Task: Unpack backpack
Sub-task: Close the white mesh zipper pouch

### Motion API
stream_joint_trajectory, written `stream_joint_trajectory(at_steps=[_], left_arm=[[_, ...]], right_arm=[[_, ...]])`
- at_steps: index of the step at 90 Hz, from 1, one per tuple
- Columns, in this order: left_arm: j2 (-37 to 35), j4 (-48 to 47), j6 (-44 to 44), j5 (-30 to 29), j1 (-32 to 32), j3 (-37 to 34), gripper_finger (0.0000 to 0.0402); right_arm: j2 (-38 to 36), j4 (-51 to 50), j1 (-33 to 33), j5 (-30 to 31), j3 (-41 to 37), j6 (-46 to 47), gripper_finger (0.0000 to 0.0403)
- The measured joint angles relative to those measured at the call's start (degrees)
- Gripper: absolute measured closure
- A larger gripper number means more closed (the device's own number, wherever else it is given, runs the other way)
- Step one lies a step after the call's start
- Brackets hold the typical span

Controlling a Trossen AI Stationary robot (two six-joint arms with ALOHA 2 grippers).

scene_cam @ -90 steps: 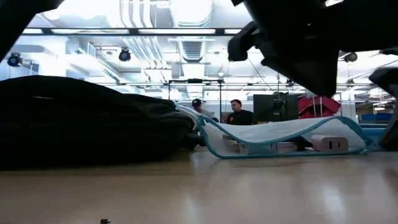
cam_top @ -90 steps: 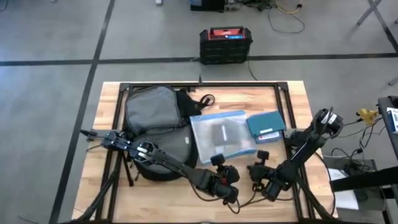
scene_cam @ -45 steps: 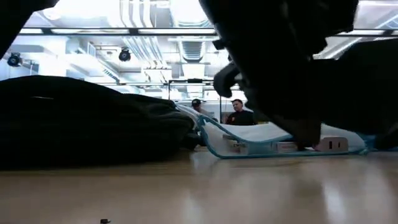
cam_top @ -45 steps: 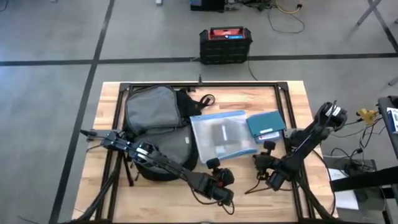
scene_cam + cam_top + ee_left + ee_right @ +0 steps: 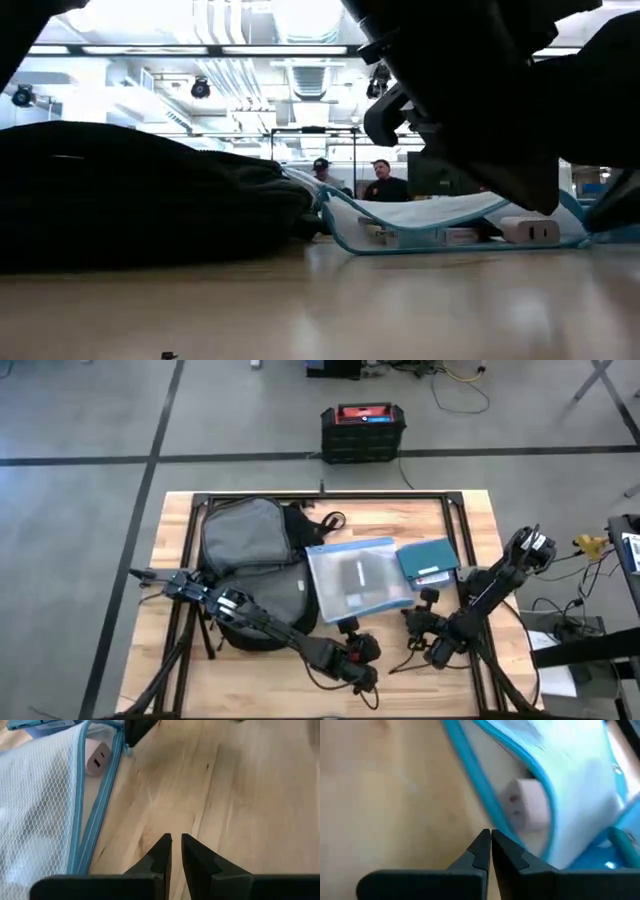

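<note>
With the mesh pouch (image 5: 357, 579) already lying beside the backpack (image 5: 250, 575), both grippers (image 5: 350, 628) (image 5: 418, 610) are being held near the pouch, jaws clenched empty, likely awaiting another item.

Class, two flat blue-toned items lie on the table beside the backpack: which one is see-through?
The mesh pouch with the blue zipper edge, beside the backpack; the smaller teal case is opaque.

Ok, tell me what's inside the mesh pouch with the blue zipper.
Inside the mesh pouch, a pale pink charger block shows at the near edge, and a dark flat item shows dimly through the mesh. Anything else is hidden.
</note>
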Motion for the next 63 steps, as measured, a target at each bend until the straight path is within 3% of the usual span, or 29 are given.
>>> stream_joint_trajectory(at_steps=[20, 37, 63], left_arm=[[0.0, 1.0, 0.5, 0.0, -0.2, -0.1, 0.0374], [0.0, 5.0, 2.9, 0.4, -0.6, -0.5, 0.0375], [-0.1, 11.3, 9.8, 6.6, -1.5, -0.7, 0.0374]], right_arm=[[2.9, 2.9, -2.5, -1.4, -1.9, -0.5, 0.0403], [5.0, 16.1, -0.3, -3.4, -1.2, -0.5, 0.0403], [12.2, 29.8, 0.6, -6.6, 6.3, -6.6, 0.0403]])
